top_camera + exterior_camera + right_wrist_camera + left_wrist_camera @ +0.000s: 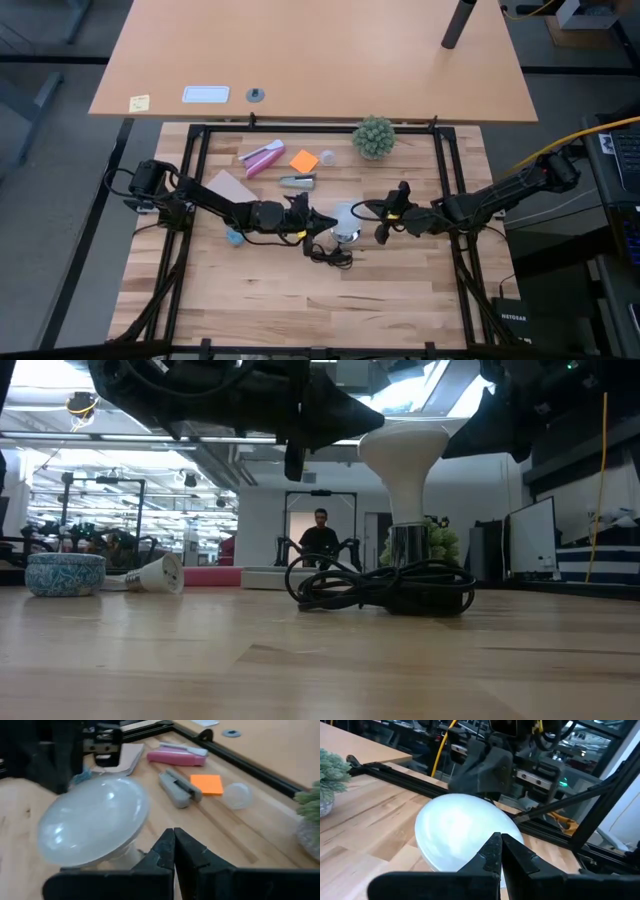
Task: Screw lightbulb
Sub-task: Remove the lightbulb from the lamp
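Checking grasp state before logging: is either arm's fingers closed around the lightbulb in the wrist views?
No: both wrist views show the fingers pressed together with nothing between them, just short of the lightbulb.

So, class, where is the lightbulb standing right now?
In the high view the lightbulb stands mid-table in the socket, between the left pincer and right pincer.

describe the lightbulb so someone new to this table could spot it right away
Look to the middle of the wooden table, between the two dark arms. The lightbulb stands upright there in a shiny metal socket on a coiled black cord. Its wide white frosted dome marks it out.
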Available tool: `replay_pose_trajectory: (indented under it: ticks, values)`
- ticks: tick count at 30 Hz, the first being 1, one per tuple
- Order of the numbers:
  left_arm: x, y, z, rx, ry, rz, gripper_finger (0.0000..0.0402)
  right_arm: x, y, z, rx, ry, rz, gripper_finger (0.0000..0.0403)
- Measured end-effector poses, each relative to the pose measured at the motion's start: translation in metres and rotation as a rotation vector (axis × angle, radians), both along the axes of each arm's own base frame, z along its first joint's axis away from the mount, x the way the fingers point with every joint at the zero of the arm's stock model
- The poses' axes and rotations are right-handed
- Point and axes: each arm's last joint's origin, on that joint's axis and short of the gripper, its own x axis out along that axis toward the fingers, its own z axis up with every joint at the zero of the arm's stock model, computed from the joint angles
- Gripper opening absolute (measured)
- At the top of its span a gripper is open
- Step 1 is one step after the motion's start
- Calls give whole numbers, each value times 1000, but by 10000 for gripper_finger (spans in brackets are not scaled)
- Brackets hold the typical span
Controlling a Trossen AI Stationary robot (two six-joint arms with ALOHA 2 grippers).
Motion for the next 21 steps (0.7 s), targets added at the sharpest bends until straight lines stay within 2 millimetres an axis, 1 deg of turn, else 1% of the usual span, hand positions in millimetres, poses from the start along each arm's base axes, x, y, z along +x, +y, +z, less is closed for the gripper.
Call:
replay_pose_trajectory:
  ticks: [3,6,10,14,21]
  values:
    - [0,0,1,4,-10,4,1,0,-1,0,-20,-6,-32,5]
    - [0,1,3,57,-46,16,1,0,-1,1,-52,1,-33,5]
    - [0,3,13,125,-143,37,1,0,-1,3,-88,6,-1,5]
    - [1,11,16,132,-160,66,1,-1,1,8,-63,-14,96,5]
    - [2,26,16,133,-163,111,1,-2,8,15,57,-49,328,5]
